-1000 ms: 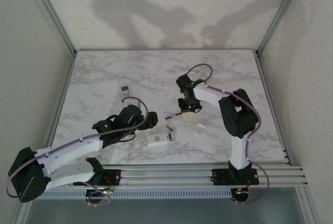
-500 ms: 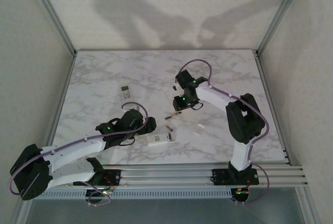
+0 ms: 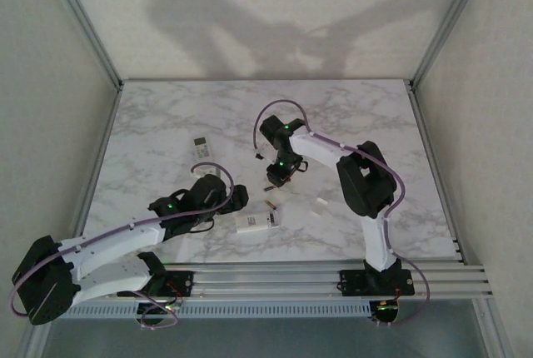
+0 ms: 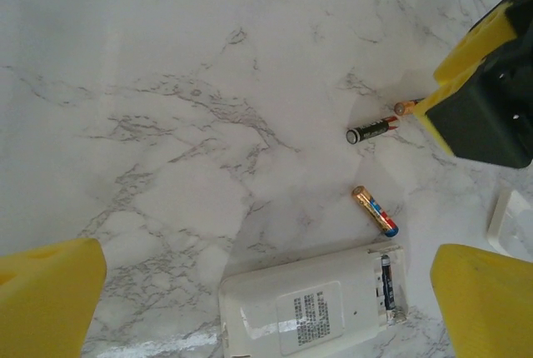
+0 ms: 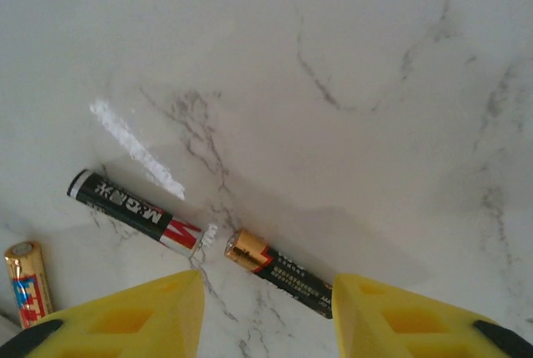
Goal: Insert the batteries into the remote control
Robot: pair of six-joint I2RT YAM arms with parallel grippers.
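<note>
One seated battery (image 4: 387, 279) lies in the white remote (image 4: 308, 308) under the wide-open left gripper (image 4: 268, 266), a coppery battery (image 4: 375, 211) just beyond, and farther out the right gripper (image 5: 266, 291) (fingers apart) has swung left to straddle a gold-capped dark battery (image 5: 279, 268), likely the next pick.

My right claw (image 5: 266, 283) stands half open, one copper-tipped battery (image 5: 279, 273) crossing the gap, a black battery (image 5: 137, 212) just beside its end (nearly tip to tip). Beyond them the marble table (image 5: 333, 58) lies bare. My left claw (image 4: 266, 270) is open above the white remote (image 4: 312, 308).
</note>
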